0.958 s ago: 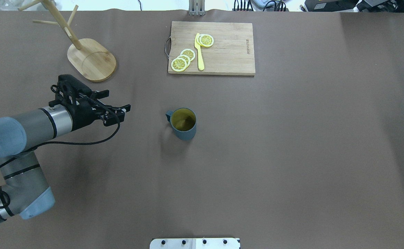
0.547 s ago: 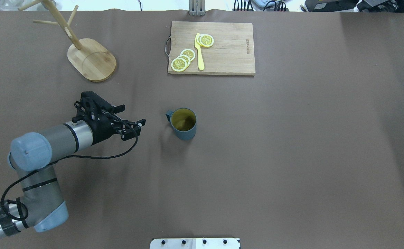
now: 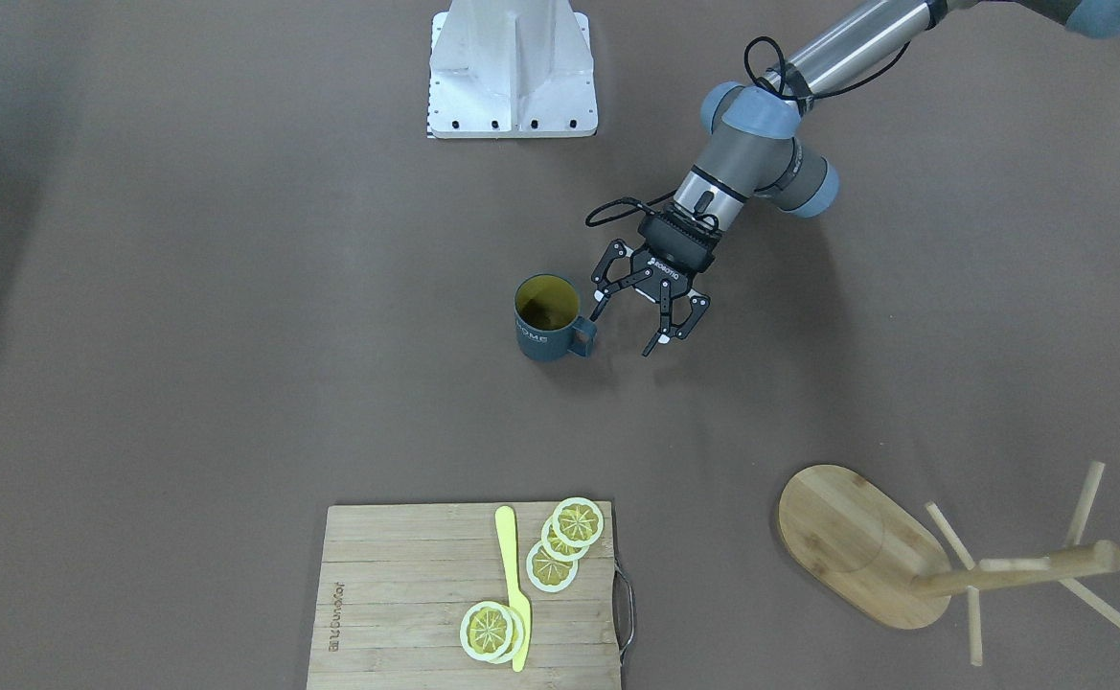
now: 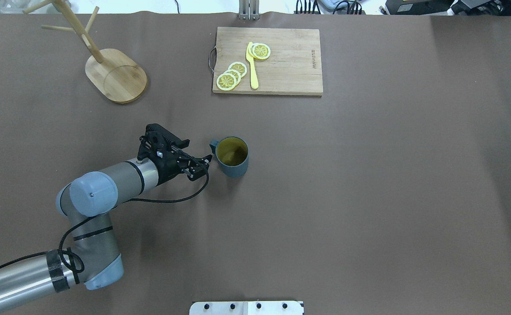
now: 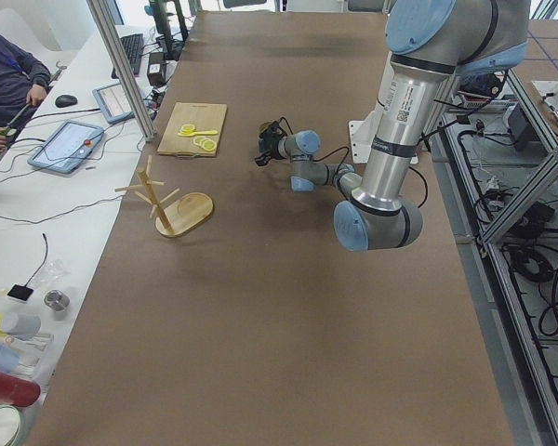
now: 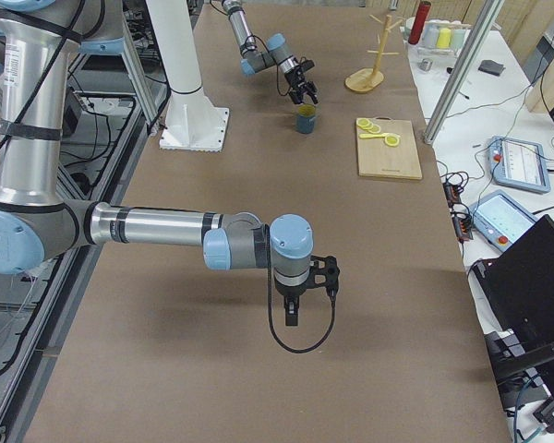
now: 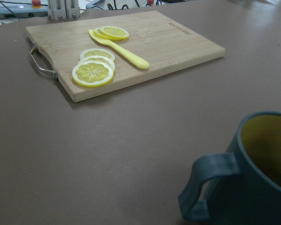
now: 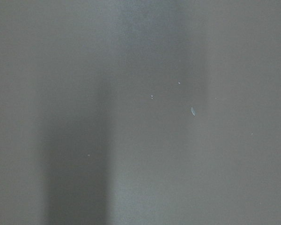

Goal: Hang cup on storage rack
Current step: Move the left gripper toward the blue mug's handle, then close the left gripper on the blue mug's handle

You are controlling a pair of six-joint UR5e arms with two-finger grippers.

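Left gripper is seen with its jaws spread wide and nothing held between them, just beside the cup on the handle side. One fingertip lies very close to the handle; whether it touches cannot be told. The cup stands upright on the table, near its middle, mouth up, with the loop turned toward the gripper. In the left wrist view the loop is seen low and to the right, off centre.

The step in hand is judged to be the approach for the grasp; nothing has been lifted yet. For the next move the jaws would need to be set around the cup's wall or handle and then closed. A hold that leaves the loop free is judged the better one, since a peg must be threaded through it.

The storage rack stands well apart from the cup, so a long carry is called for. A cutting board with lemon slices and a yellow knife lies off to the other side. The right gripper is parked far from the cup; its state cannot be told.
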